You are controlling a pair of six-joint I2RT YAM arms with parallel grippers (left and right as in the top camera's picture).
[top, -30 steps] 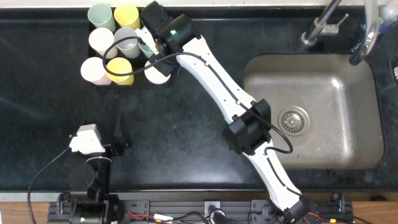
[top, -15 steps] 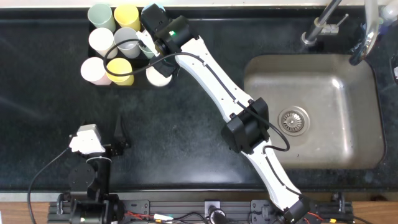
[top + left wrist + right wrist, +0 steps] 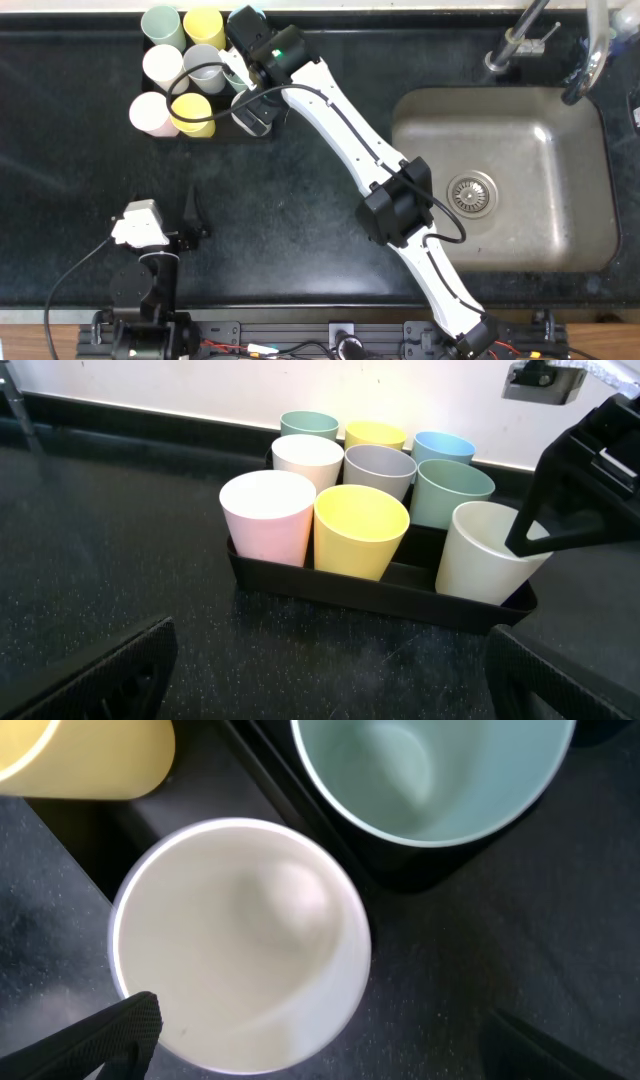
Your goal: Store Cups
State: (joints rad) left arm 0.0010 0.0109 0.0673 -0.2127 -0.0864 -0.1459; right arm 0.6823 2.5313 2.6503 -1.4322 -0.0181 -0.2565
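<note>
Nearest to the bases, the left gripper [image 3: 330, 638] hung low over the black counter [image 3: 300, 200] near its own arm's base, well apart from the cups. Its two fingers stood wide apart with nothing between them.

Farther up the counter stood the black tray [image 3: 330, 585], full of upright cups in three rows. In the row closest to the left gripper were a pink cup [image 3: 267, 515], a yellow cup [image 3: 360, 530] and a cream cup [image 3: 482, 555]. The cream cup sat in the corner of the tray on the sink's side. Behind it was a pale green cup [image 3: 430, 775], and more cups in white, grey, green, yellow and blue filled the other places.

The right arm reached across the middle to this corner. The right gripper [image 3: 322, 1010] was directly above the cream cup, and its fingers [image 3: 120, 1035] were spread apart. One finger overlapped the cup's rim and, seen from the left wrist, its tip was inside the mouth of the cup. The other finger was outside the cup, with a gap to its wall, so the cup was not clamped.

The steel sink [image 3: 560, 130] lay on the right side, well apart from the tray.
</note>
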